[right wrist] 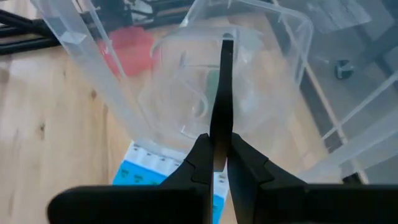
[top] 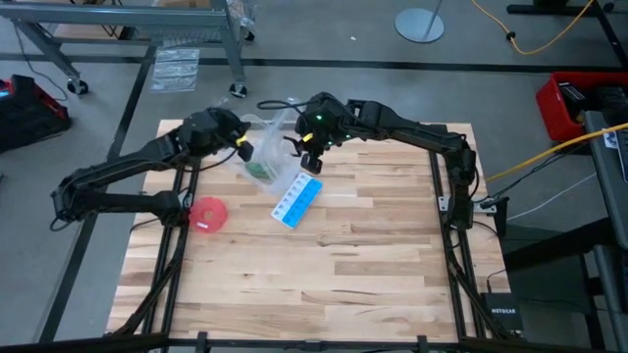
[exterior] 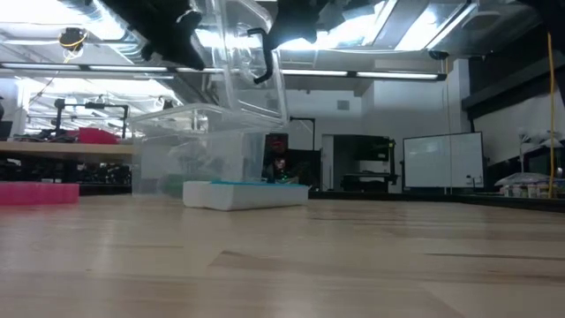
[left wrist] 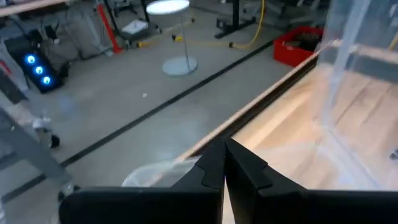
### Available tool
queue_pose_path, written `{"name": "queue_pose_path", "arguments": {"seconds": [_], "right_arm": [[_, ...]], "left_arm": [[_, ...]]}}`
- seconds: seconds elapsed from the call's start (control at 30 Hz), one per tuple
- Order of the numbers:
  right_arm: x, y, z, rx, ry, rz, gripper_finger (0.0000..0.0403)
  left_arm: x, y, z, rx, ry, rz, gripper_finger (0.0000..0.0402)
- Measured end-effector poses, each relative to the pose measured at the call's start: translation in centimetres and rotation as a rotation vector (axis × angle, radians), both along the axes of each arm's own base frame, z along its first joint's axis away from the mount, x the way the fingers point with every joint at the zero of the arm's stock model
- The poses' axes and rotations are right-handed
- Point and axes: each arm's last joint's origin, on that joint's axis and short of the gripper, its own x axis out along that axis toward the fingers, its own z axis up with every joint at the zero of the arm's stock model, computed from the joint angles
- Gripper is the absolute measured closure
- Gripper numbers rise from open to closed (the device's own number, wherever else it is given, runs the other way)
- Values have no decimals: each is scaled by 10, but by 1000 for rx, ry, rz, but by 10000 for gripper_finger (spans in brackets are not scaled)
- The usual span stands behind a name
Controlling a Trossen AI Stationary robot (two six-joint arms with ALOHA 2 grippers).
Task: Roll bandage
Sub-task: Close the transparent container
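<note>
A dark green bandage (top: 261,171) lies as a small bundle inside a clear plastic box (top: 257,157) at the table's far middle. It also shows through the plastic in the right wrist view (right wrist: 214,79). The box's clear lid (exterior: 252,62) stands raised above the box body (exterior: 199,155). My right gripper (top: 312,162) is at the box's right side, shut on a thin dark latch of the lid. My left gripper (top: 243,150) hovers above the box's left side, its fingers (left wrist: 239,163) shut with nothing between them. My right gripper pinches the thin dark latch (right wrist: 222,106) at the lid's edge between its two fingers. The fingers come slanting down from the table's right side and lie along the strip. The lid is lifted and steeply tilted above the box.
A blue-and-white pill box (top: 296,201) lies just in front of the clear box, under my right gripper. A red round disc (top: 208,216) lies near the table's left edge. The near half of the wooden table (top: 324,284) is bare.
</note>
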Motion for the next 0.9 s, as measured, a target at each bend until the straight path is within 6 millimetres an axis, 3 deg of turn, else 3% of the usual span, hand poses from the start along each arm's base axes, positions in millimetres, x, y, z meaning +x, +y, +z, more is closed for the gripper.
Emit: {"name": "queue_pose_path", "arguments": {"seconds": [0.2, 0.43, 0.9], "right_arm": [[5, 1, -2, 81, -34, 12, 375], [10, 0, 6, 77, -122, 28, 375], [23, -12, -14, 137, -100, 21, 376]], "left_arm": [[-10, -5, -13, -79, 149, 6, 399], [-17, -2, -35, -36, 331, 175, 399], [-19, 3, -44, -64, 337, 195, 399]]}}
